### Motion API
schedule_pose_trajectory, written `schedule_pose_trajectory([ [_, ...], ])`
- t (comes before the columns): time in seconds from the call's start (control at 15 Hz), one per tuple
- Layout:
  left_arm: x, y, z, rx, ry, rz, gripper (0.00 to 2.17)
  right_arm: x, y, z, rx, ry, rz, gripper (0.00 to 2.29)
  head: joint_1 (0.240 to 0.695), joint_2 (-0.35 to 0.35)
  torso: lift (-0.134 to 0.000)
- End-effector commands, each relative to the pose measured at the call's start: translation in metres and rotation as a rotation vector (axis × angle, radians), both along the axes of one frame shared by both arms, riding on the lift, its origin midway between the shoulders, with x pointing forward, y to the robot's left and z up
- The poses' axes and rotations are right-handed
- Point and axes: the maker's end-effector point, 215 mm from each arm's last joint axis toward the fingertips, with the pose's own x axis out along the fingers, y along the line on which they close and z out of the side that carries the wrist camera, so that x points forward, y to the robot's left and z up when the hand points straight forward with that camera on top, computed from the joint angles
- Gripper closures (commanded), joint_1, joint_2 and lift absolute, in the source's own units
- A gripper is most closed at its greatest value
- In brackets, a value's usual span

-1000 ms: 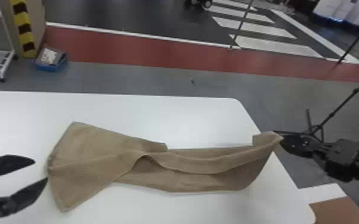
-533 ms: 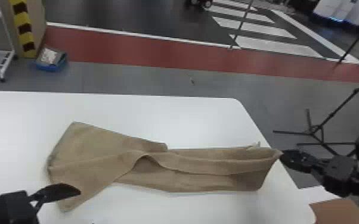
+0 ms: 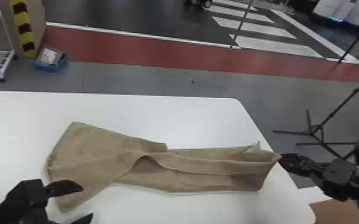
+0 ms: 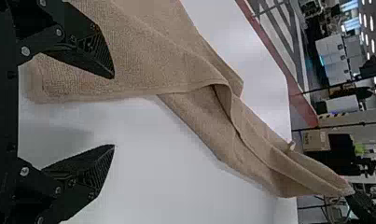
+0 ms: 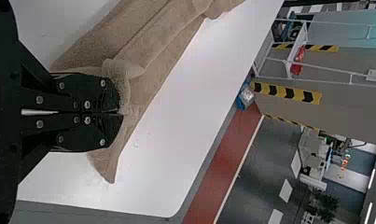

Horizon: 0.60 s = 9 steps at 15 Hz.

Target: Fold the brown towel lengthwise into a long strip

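The brown towel (image 3: 205, 182) lies to the right of and above the left tool (image 3: 86, 202) in the head view, its near-left corner (image 3: 65, 205) beside that tool's spread fingers. This is the arm nearer the wide end. In the left wrist view the fingers stand apart, the gap between them mostly over bare desk (image 4: 153, 186), so the coming grip probably needs a small shift onto the cloth.

The towel's long axis runs left to right, from lower left to mid right of the frame. At the far right, the right tool (image 5: 121, 114) has its 2 fingers together, clamped on a towel corner near the desk's edge.

The cloth looks soft, matt and finely napped; the desk is smooth, white and round-cornered. The left end fans wide, the right narrows, and 1 rippled fold (image 3: 146, 153) arches mid-length. That fold may skew unless both ends are aligned.
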Motion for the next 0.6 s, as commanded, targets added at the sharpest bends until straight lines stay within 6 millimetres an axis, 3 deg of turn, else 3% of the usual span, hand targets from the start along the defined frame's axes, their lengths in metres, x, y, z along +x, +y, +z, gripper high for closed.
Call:
schedule_pose_trajectory([
  [0.0,0.007,0.011,-0.008,0.012,0.013,0.020,0.52,0.000,0.001,0.000,0.001,0.001,0.003,2.04,0.695,-0.350,-0.115],
  [0.13,0.010,0.024,-0.011,0.018,0.021,0.044,0.56,0.001,0.002,0.001,0.001,-0.001,0.006,2.04,0.695,-0.350,-0.115],
  [0.2,0.012,0.031,-0.014,0.023,0.030,0.062,0.72,0.001,0.003,0.000,0.003,-0.001,0.007,2.04,0.695,-0.350,-0.115],
  [0.27,0.015,0.040,-0.014,0.027,0.034,0.084,0.73,0.002,0.004,0.001,0.001,-0.002,0.010,2.04,0.695,-0.350,-0.115],
  [0.4,0.019,0.058,-0.016,0.033,0.052,0.130,1.41,0.003,0.005,0.004,-0.003,-0.008,0.011,2.04,0.695,-0.350,-0.115],
  [0.53,0.020,0.069,-0.010,0.029,0.047,0.146,1.43,0.003,0.004,0.005,-0.003,-0.011,0.009,2.04,0.695,-0.350,-0.115],
])
